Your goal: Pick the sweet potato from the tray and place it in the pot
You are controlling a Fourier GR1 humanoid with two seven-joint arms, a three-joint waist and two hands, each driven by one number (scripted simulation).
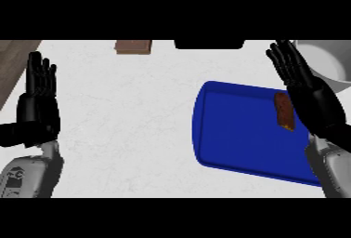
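Note:
A brown-orange sweet potato (283, 112) lies on the right part of the blue tray (237, 135), partly hidden by my right hand (310, 95). That hand hovers over the tray's right edge with its fingers straight and pointing away, holding nothing. The grey pot (330, 62) stands at the far right, just beyond the tray, with its rim cut off by the view's edge. My left hand (37, 100) rests open at the left edge, fingers up, far from the tray.
A small brown block (133, 46) sits at the counter's far edge, left of a black object (209, 44). A wooden strip (15, 58) borders the white counter at the upper left.

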